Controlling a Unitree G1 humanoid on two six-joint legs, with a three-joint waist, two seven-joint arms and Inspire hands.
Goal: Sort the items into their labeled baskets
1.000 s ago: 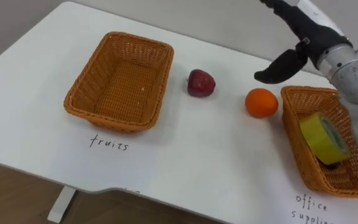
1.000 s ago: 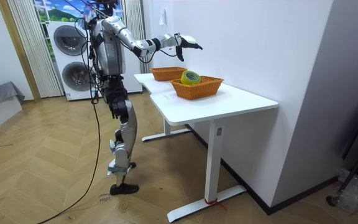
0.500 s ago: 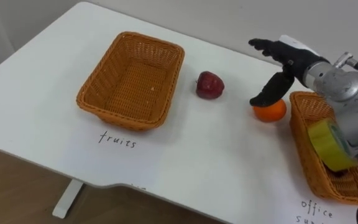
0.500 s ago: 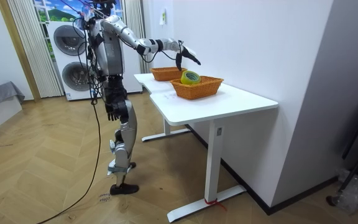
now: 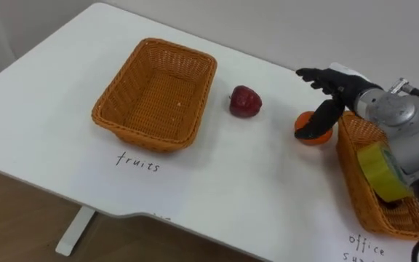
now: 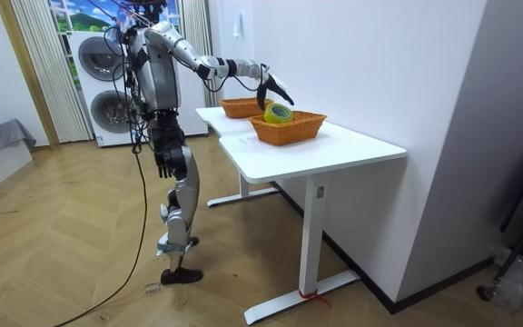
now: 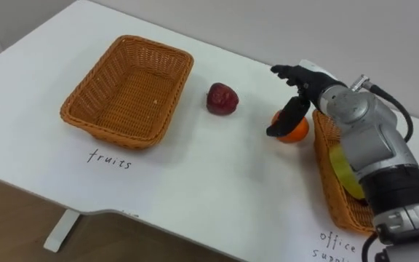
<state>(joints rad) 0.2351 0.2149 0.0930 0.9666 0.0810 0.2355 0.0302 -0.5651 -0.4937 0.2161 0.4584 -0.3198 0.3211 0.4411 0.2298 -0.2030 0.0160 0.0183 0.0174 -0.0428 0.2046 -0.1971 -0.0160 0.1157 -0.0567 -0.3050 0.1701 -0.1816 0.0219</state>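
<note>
The orange (image 7: 297,132) sits on the white table (image 5: 253,189), just beside the left rim of the office basket (image 5: 355,178), which lies toward four o'clock from it. The right hand (image 5: 344,86) arches over the fruit from about two o'clock. Its fingers are spread and straight, reaching past the orange's far side, while the thumb hangs down across the near face. The hand is unclenched and has nothing clasped. Whether the thumb actually presses the peel is hard to tell from this angle.

Toward ten o'clock from the orange, well apart, a dark red apple (image 5: 245,101) rests on bare table. At nine o'clock from the apple, and near it, stands the fruit basket (image 5: 120,78), a rectangular wicker tray with nothing in it. A handwritten label (image 5: 137,163) is at its six o'clock.

The office basket holds a yellow tape roll (image 5: 377,171), tilted on edge near the middle.

In the room view the robot stands at the table's long side with its right arm stretched out over the baskets. The left hand (image 6: 162,165) hangs by its thigh.
</note>
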